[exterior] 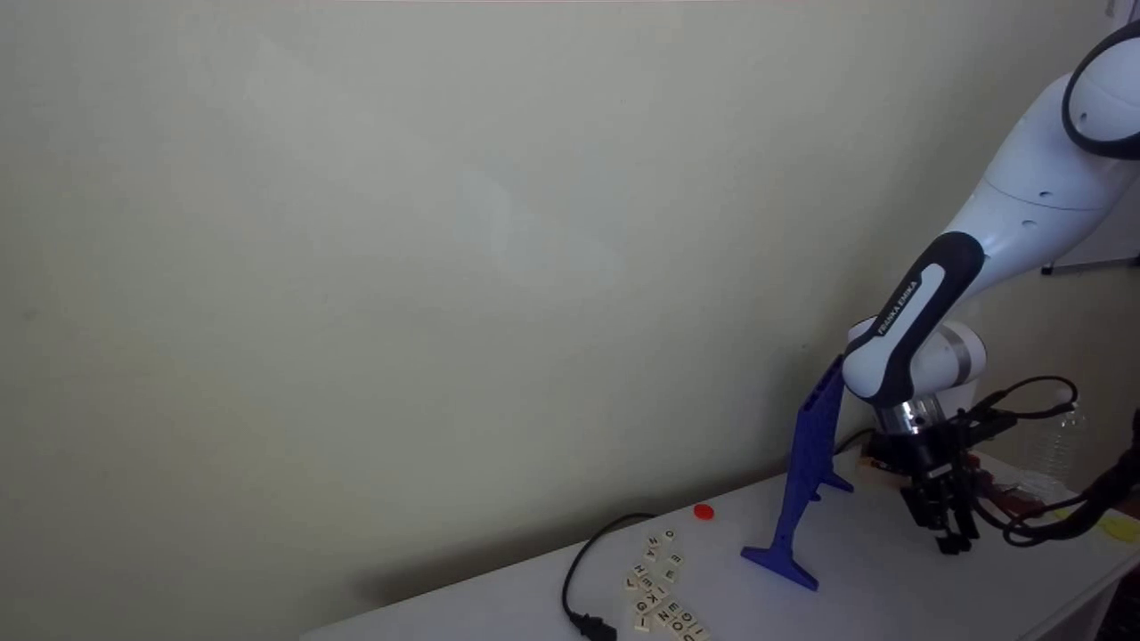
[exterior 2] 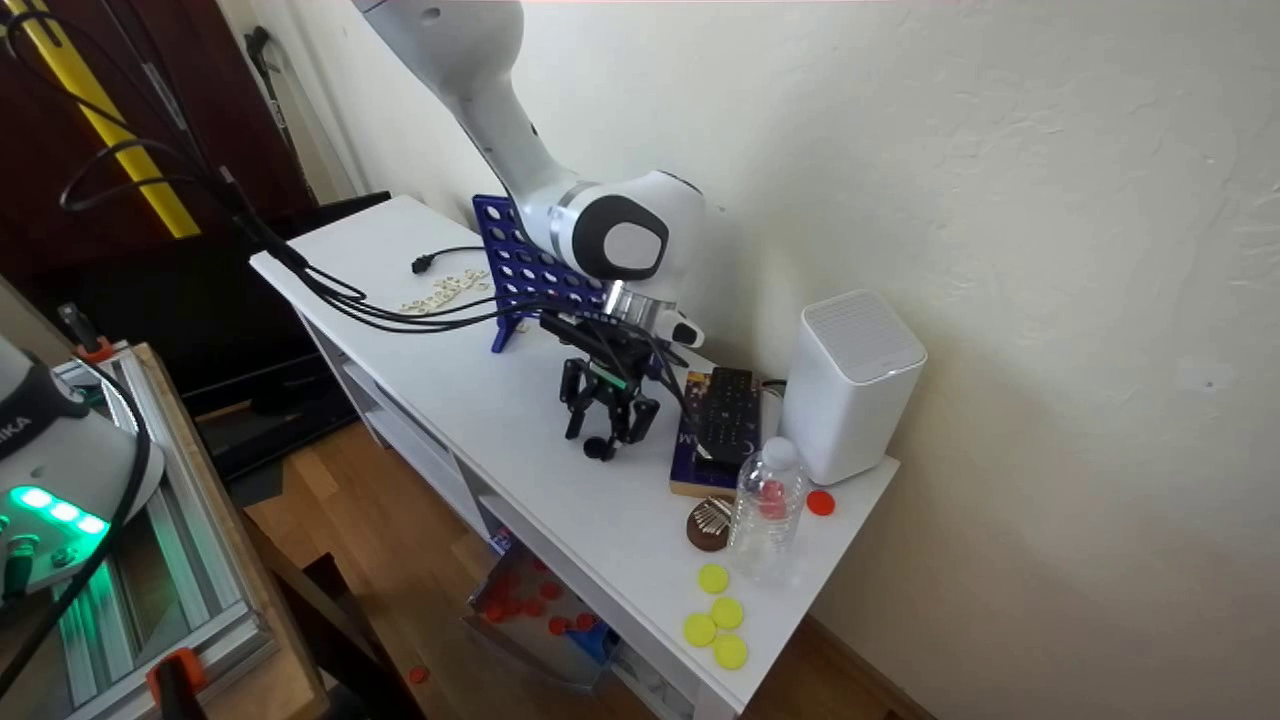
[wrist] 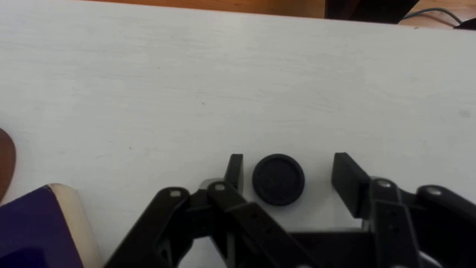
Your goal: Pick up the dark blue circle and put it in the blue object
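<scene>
The dark blue circle (wrist: 278,179) lies flat on the white table, looking almost black in the wrist view. My gripper (wrist: 287,176) stands open around it, one finger (wrist: 234,171) close to its left side and a wider gap to the finger (wrist: 349,182) on its right. Neither finger appears to touch it. In an exterior view the circle (exterior 2: 597,448) shows just below my gripper (exterior 2: 603,430). The blue object (exterior: 812,454) stands upright on its feet behind the gripper; its face (exterior 2: 520,262) is a grid of round holes, partly covered by the arm.
A book (exterior 2: 688,470) with a black keyboard (exterior 2: 730,410), a white box (exterior 2: 850,390), a clear bottle (exterior 2: 768,510) and a brown round object (exterior 2: 707,530) stand near the gripper. Several yellow discs (exterior 2: 727,612) lie farther along. Letter tiles (exterior: 655,592) and a cable (exterior: 570,570) lie beyond the blue object.
</scene>
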Robot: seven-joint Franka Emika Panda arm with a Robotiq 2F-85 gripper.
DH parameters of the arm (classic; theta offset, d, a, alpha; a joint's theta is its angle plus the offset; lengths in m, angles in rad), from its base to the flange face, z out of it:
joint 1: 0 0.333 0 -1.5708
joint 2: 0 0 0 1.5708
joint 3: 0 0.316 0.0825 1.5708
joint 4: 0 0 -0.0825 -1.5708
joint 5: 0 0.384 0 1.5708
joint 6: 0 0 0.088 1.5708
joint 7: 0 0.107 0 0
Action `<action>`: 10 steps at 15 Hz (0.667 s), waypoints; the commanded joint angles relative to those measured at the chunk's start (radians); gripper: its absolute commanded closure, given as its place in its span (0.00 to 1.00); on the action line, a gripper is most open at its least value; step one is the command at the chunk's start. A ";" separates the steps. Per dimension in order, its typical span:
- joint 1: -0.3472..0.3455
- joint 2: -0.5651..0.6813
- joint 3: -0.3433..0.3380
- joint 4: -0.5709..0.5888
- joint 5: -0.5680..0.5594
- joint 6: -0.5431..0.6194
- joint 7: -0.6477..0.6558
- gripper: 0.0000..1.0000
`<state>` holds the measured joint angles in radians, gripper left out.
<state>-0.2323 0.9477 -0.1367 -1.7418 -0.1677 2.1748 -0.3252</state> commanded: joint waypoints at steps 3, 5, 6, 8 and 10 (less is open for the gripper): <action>0.002 0.015 -0.002 0.012 -0.017 -0.016 0.027 0.43; 0.000 0.016 -0.001 0.013 -0.015 -0.014 0.029 0.37; -0.001 0.017 -0.001 0.013 -0.014 -0.013 0.029 0.37; -0.003 0.018 0.000 0.014 -0.012 -0.013 0.029 0.40; -0.011 0.015 0.004 0.013 -0.004 -0.006 0.027 0.43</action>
<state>-0.2321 0.9482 -0.1373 -1.7404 -0.1677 2.1649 -0.3131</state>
